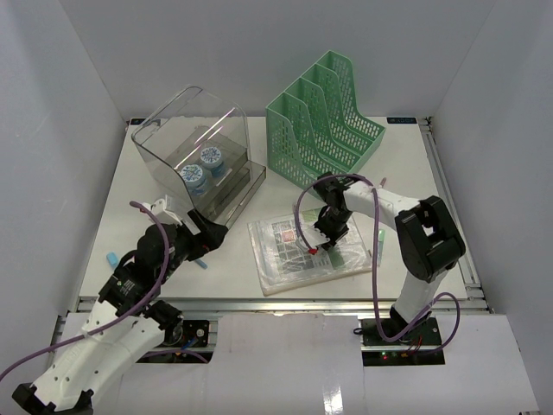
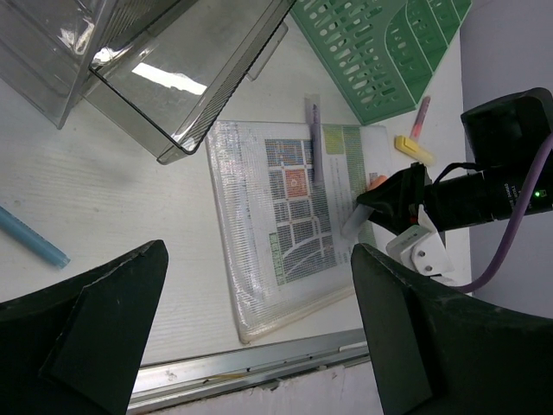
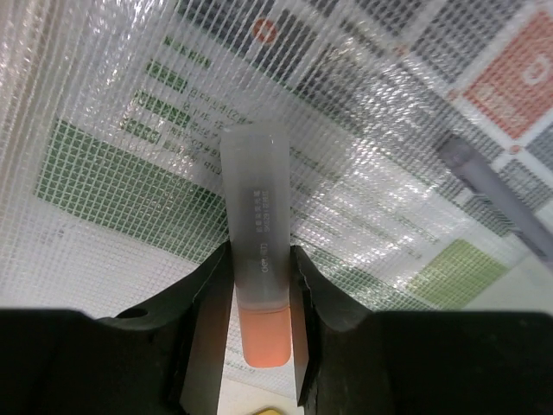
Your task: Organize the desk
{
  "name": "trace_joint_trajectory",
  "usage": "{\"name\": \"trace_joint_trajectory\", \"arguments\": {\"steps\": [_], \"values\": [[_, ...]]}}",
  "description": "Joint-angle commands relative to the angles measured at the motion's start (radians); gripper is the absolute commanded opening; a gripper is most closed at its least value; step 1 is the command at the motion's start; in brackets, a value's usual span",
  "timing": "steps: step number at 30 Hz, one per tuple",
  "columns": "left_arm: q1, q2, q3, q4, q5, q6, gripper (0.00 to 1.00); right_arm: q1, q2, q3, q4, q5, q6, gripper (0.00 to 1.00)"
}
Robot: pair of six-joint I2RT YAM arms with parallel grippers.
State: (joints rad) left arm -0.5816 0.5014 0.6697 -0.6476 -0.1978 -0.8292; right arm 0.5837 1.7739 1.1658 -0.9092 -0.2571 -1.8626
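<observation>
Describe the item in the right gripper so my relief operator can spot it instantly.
On the white desk, find the mesh pouch holding a printed sheet, in front of the green file rack. Over its right part the right gripper pinches a stubby marker. Unlike the slim grey pen lying nearby, it has a frosted body and an orange cap.

You have open white table at the far right corner; the green plastic file rack and clear plastic bin block the back.
</observation>
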Motion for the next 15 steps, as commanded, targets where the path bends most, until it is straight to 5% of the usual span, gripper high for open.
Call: {"name": "trace_joint_trajectory", "arguments": {"steps": [1, 7, 15], "values": [[0.002, -0.007, 0.017, -0.005, -0.003, -0.023, 0.98, 0.071, -0.092, 0.165, -0.081, -0.094, 0.089, 0.13], [0.002, -0.001, 0.063, -0.033, -0.044, -0.050, 0.96, 0.197, -0.048, 0.426, 0.067, -0.089, 0.206, 0.13], [0.002, -0.025, 0.126, -0.128, -0.078, -0.071, 0.95, 0.316, 0.205, 0.682, 0.282, 0.054, 0.255, 0.14]]}}
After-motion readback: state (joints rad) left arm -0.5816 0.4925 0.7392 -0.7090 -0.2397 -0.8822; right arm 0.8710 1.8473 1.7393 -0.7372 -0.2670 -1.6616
